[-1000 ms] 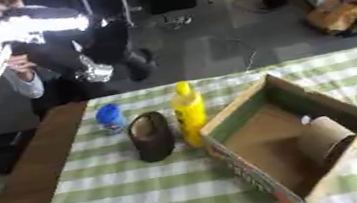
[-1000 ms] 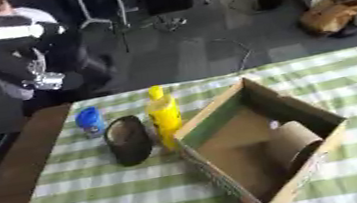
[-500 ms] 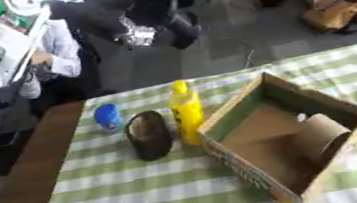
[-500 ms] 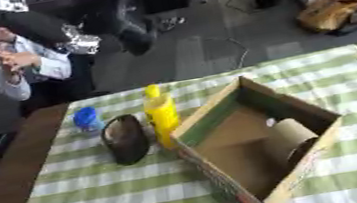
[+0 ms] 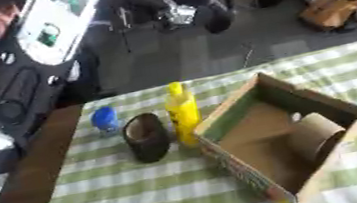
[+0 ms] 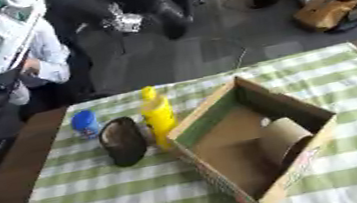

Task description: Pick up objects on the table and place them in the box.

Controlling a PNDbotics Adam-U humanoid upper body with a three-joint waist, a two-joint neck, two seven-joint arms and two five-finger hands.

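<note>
The robot's left arm (image 5: 41, 48) looms up the left side, raised well above the table; I cannot tell how the fingers of its hand stand, and the right hand shows nowhere. On the green-and-white checked cloth (image 5: 143, 199) sit, left to right, a small blue-capped thing (image 5: 105, 118), a dark brown oval object (image 5: 147, 137) and a yellow bottle (image 5: 184, 115), which stands just beside the open cardboard box (image 5: 256, 183). A cardboard-coloured roll (image 5: 315, 134) already lies inside. Picking looks not yet begun on these three; next, I'd judge, a hand must come down over the nearest one. Beyond the table lie grey floor and a brown bag (image 5: 332, 9).
</note>
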